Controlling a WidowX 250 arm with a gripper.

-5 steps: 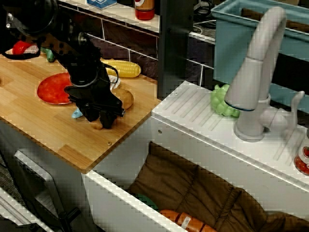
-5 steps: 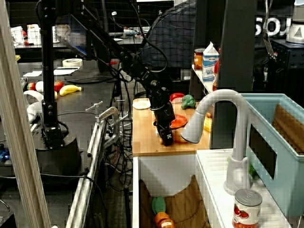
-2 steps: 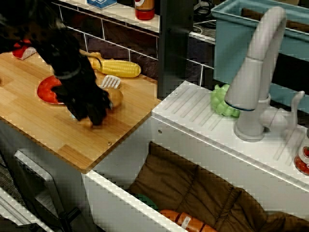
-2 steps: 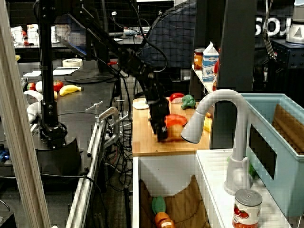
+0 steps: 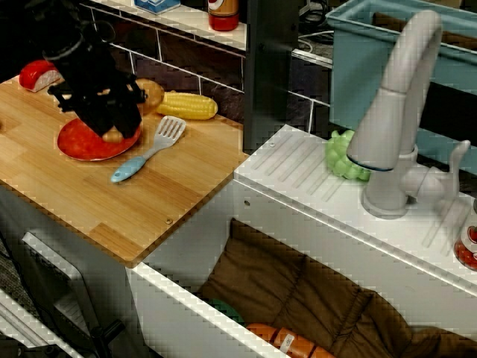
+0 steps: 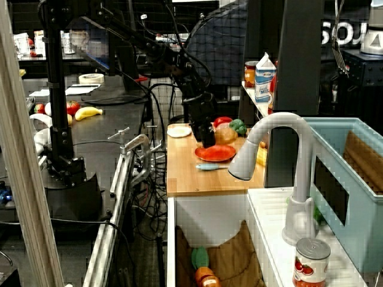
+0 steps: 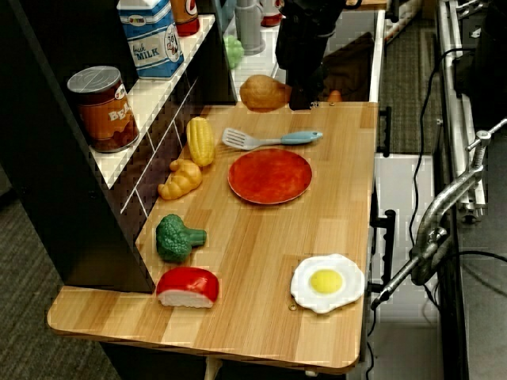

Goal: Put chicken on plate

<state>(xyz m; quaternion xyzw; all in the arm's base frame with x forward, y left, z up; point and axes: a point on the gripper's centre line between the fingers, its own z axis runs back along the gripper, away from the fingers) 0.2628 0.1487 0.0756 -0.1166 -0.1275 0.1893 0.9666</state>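
1. Front view: the arm is coming in from 11 o'clock, and the gripper [image 5: 112, 128] is hanging over the red-orange plate [image 5: 78, 143] on the bench [image 5: 171, 190].
2. The fingers are closing narrowly on the chicken [image 5: 112, 136]. A small golden-brown bit is showing at the tips, over the plate's middle, and the fat end is bulging out at the gripper's 3 o'clock.
3. Side view: the gripper [image 6: 207, 140] is sitting just above the plate [image 6: 215, 153]. The fat end of the chicken [image 6: 226, 134] is bulging out at the gripper's 3 o'clock, clear of the plate surface.
4. I cannot tell whether the chicken is touching the plate in the front view.
5. The blue-handled spatula [image 5: 145, 153] is lying at 3 o'clock of the plate, just beside it. The corn cob [image 5: 190, 106] is lying at 1 o'clock, near the back wall.
6. The top view is agreeing. There the plate [image 7: 270, 176] is sitting bare, and the chicken [image 7: 265, 93] is hanging in the gripper, showing at the plate's 12 o'clock, past the spatula [image 7: 269, 140]. The gripper [image 7: 299, 99] is sitting just at the chicken's 3 o'clock.
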